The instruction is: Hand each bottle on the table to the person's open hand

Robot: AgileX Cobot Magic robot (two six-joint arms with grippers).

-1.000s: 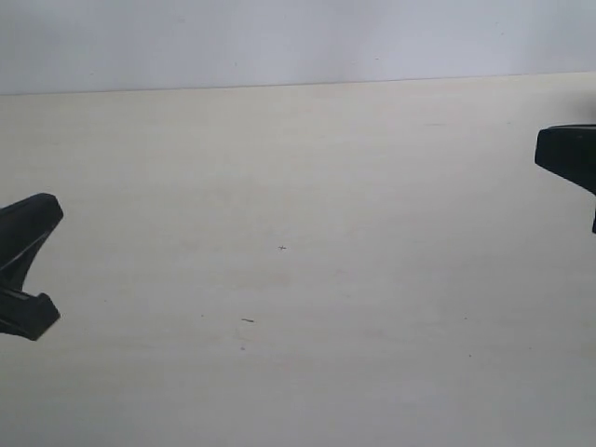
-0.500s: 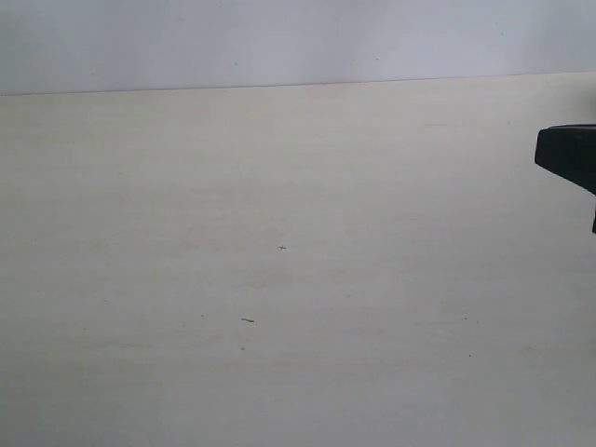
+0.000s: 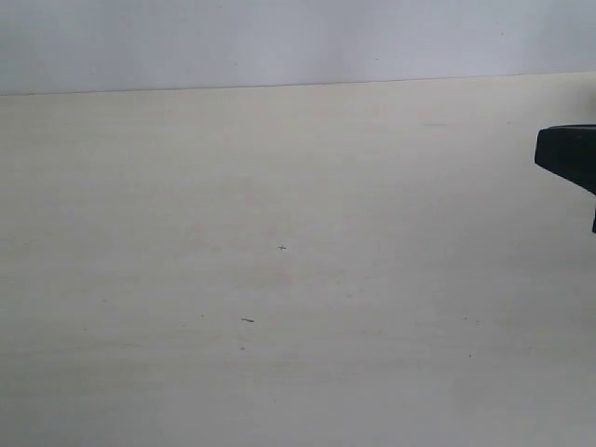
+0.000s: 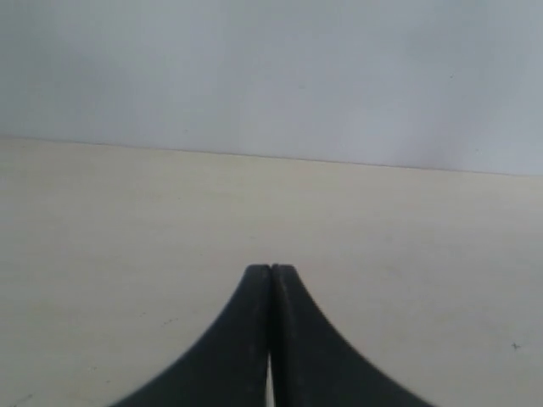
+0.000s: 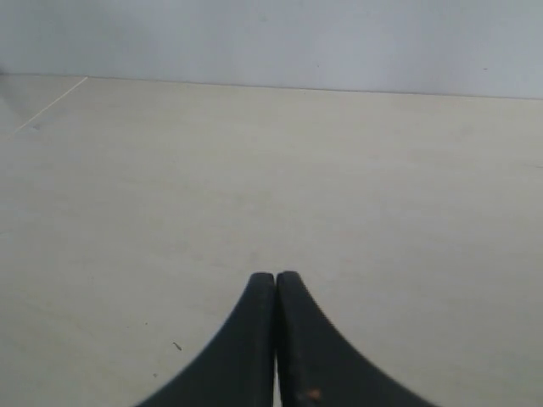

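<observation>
No bottle and no person's hand shows in any view. The pale beige table [image 3: 298, 279] fills the exterior view, bare except for a few tiny dark specks. My left gripper [image 4: 271, 268] is shut, its two black fingers pressed together with nothing between them; it is out of the exterior view. My right gripper [image 5: 276, 275] is also shut and holds nothing. Only a black tip of the right gripper [image 3: 566, 156] pokes in at the right edge of the exterior view.
A plain pale grey wall [image 3: 298, 42] rises behind the table's far edge. A small dark speck [image 3: 247, 320] lies on the tabletop near the middle, another tiny speck [image 3: 282, 248] a little farther back.
The left gripper, open at the exterior view's left edge a second ago, has withdrawn out of that view. The right gripper has not moved.
</observation>
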